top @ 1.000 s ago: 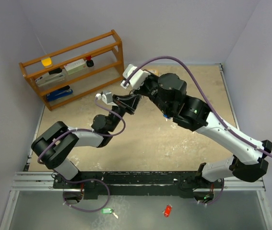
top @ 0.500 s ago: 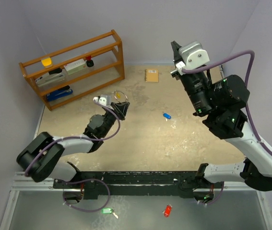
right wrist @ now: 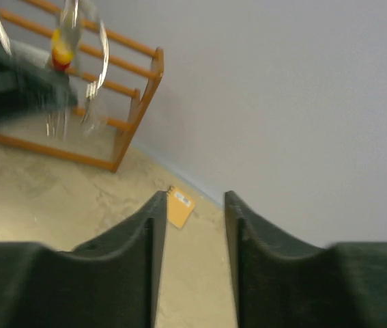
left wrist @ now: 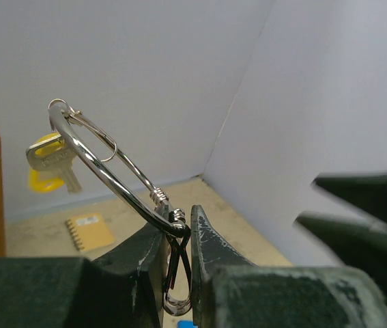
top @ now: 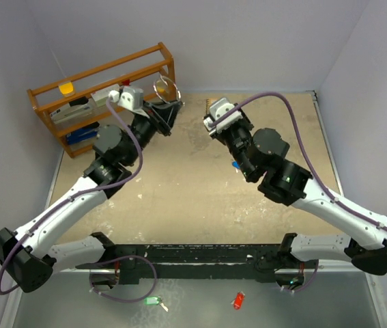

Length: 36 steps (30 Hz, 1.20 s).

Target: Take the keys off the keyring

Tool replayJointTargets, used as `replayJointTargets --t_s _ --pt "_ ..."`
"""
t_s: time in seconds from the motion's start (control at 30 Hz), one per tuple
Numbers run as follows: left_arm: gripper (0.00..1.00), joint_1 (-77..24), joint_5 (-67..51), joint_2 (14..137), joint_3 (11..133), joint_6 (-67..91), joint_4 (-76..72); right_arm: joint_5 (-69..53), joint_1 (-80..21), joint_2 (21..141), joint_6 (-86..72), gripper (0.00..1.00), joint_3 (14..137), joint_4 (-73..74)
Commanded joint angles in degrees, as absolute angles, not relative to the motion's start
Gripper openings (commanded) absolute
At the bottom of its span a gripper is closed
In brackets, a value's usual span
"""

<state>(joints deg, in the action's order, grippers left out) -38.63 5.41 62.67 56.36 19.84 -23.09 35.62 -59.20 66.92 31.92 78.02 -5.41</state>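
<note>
My left gripper [top: 168, 109] is raised in front of the shelf and shut on the clasp end of the keyring [top: 166, 88], a thin silver wire loop. In the left wrist view the keyring [left wrist: 104, 161] sticks up out of the shut fingers [left wrist: 207, 253], with a silver, yellow-headed key [left wrist: 48, 160] hanging at its far end. My right gripper [top: 213, 109] is open and empty, just right of the ring; its open fingers [right wrist: 153, 225] frame the notebook on the table. The blurred ring [right wrist: 77, 48] shows at upper left there. A blue-headed key [top: 236, 165] lies on the table.
A wooden shelf [top: 104, 75] with small items stands at the back left. A small orange notebook [right wrist: 179, 206] lies by the back wall. A green tag [top: 153, 301] and a red tag [top: 238, 299] lie below the arm bases.
My left arm has lifted the keyring up and back toward the shelf. My right arm has swung from high at the right down to the left, close to the ring.
</note>
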Motion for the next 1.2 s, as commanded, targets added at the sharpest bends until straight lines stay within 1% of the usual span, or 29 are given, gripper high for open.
replayJointTargets --t_s 0.0,0.07,0.13,0.23,0.27,0.33,0.4,0.5,0.67,0.8,0.87,1.0,1.17 --pt "0.00 -35.92 -2.33 62.66 66.31 28.06 -14.85 36.99 -59.06 61.16 26.53 0.50 71.13 -11.06" --pt "0.00 -33.54 -8.98 64.25 69.81 33.66 -15.05 36.37 -59.06 58.92 25.86 0.58 67.32 -11.90" --pt "0.00 -31.64 -15.40 66.90 74.45 38.68 -15.09 36.85 -59.06 57.03 25.70 0.59 64.34 -14.15" --pt "0.00 -31.14 -21.63 70.00 78.41 43.71 -14.23 33.93 -59.06 53.00 24.62 0.68 60.50 -16.34" --pt "0.00 -30.97 -23.90 70.69 77.78 46.59 -17.21 32.64 -58.99 51.51 24.52 0.71 59.33 -17.18" --pt "0.00 -30.46 -28.71 72.32 75.20 55.94 -27.82 30.21 -58.97 48.81 24.86 0.78 56.94 -19.09" --pt "0.00 -30.09 -31.51 74.41 72.88 63.84 -38.04 28.18 -58.97 47.16 24.92 0.82 56.11 -19.66" --pt "0.00 -30.13 -32.43 75.84 72.38 66.67 -41.65 27.46 -58.97 47.20 24.96 0.87 57.50 -18.04" --pt "0.00 -30.23 -30.67 71.81 71.89 60.75 -34.75 27.37 -58.97 48.18 25.85 0.90 59.14 -18.34" --pt "0.00 -30.23 -29.48 68.07 72.88 51.73 -22.95 26.71 -58.97 49.83 26.94 0.90 61.26 -19.43" --pt "0.00 -30.51 -28.53 66.27 73.56 44.18 -15.49 27.86 -58.97 51.23 28.25 0.90 63.05 -19.83" --pt "0.00 -33.45 -20.85 61.74 73.04 26.48 0.79 30.16 -58.97 54.32 29.67 0.90 67.60 -19.74" --pt "0.00 -37.74 -10.18 54.53 65.34 11.89 7.24 29.31 -58.97 56.62 29.15 0.90 72.41 -19.21"
